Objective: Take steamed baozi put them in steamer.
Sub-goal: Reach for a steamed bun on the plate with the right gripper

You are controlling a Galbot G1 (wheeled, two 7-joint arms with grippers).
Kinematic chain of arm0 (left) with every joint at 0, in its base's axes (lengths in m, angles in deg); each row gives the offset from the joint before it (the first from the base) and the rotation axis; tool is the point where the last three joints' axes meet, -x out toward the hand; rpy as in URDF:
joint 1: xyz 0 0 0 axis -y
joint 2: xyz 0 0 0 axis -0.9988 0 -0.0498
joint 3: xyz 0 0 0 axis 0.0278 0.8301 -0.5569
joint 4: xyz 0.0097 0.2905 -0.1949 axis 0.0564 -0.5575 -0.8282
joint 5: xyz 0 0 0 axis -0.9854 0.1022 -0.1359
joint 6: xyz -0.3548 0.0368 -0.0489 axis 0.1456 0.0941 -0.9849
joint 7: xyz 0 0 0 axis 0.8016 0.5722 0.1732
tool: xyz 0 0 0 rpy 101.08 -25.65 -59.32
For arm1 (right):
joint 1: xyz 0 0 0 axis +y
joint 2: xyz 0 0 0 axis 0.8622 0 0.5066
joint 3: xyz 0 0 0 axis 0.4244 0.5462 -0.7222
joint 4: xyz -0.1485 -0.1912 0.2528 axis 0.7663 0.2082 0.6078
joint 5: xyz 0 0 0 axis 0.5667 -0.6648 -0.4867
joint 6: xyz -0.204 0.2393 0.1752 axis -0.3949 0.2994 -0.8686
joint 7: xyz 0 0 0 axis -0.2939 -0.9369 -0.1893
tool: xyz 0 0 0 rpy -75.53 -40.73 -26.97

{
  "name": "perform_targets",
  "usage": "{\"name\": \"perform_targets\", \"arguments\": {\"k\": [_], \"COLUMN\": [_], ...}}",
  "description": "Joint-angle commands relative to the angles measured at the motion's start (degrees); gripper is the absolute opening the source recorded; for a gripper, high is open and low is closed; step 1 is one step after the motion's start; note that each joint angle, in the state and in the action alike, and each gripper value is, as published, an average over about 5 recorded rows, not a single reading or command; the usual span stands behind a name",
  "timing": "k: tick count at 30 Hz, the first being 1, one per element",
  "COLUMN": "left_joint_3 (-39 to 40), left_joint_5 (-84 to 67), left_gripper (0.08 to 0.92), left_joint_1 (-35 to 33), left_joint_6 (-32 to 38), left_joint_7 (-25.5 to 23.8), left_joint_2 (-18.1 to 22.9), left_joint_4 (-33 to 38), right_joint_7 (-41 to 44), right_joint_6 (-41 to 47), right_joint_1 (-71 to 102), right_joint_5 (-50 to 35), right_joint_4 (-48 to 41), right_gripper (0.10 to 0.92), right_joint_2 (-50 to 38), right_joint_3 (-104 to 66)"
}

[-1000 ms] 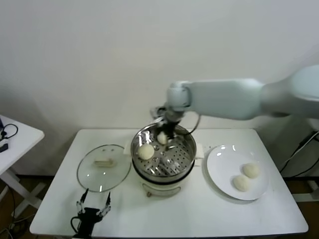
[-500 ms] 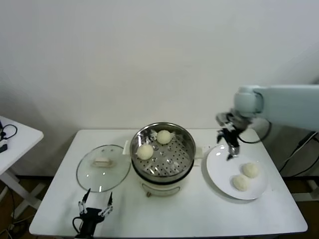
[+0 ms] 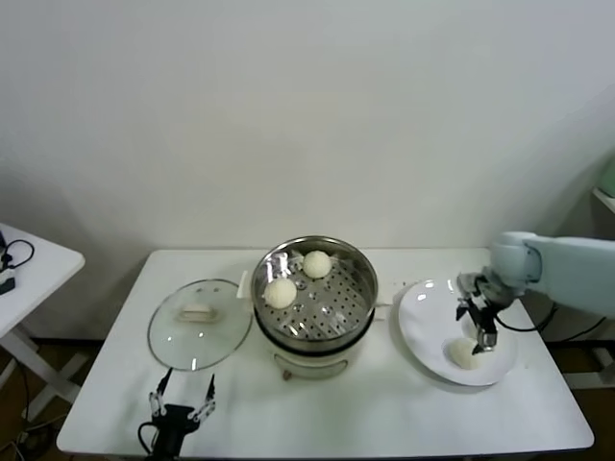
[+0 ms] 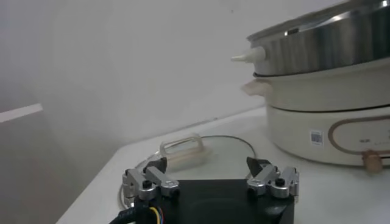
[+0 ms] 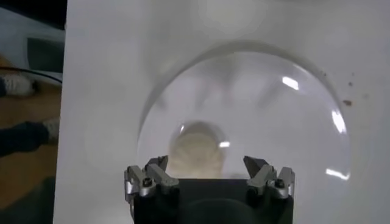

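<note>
Right gripper coming down over the plate for the third bun

The right gripper (image 3: 483, 331), jaws spread wide and carrying nothing, is now dropping onto the round white plate (image 3: 423, 317), having swung across from the shiny perforated stainless-steel steamer basket (image 3: 357, 274) where it was working a second ago. Two pale round dough buns (image 3: 282, 292) are sitting in that basket, so half the load is delivered. On the plate one small cream bun (image 3: 464, 352) is showing just beside the fingertips; the second one seen there a moment ago is now hidden behind the arm. The wrist view is putting a bun (image 5: 194, 149) between the open fingers (image 5: 148, 178). The left gripper (image 3: 179, 395), fingers apart, is staying parked near the table's front edge by the flat glass lid (image 3: 197, 322).
</note>
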Motion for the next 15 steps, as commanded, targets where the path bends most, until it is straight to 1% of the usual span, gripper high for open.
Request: {"name": "perform_targets", "arguments": {"k": [1,7,15], "left_joint_3": [0.0,0.2,0.3], "left_joint_5": [0.2,0.3,0.3], "left_gripper": [0.823,0.823,0.823], "left_joint_1": [0.1,0.4,0.6], "left_joint_6": [-0.1,-0.2,-0.3], "left_joint_7": [-0.1,-0.1,-0.1], "left_joint_2": [0.2,0.0,-0.1], "left_joint_4": [-0.1,-0.3,-0.1], "right_joint_7": [-2.4,-4.7,-4.5], "right_joint_6": [0.3,0.8,0.9], "right_joint_1": [11.6,13.9,13.4], "right_joint_5": [5.2,6.1,6.6], "right_joint_4": [-2.3,-3.2,-2.4], "right_gripper": [0.823,0.823,0.823], "right_joint_2": [-3.0,-2.4,-2.6], "right_joint_3": [-7.8,-11.8,-12.1]}}
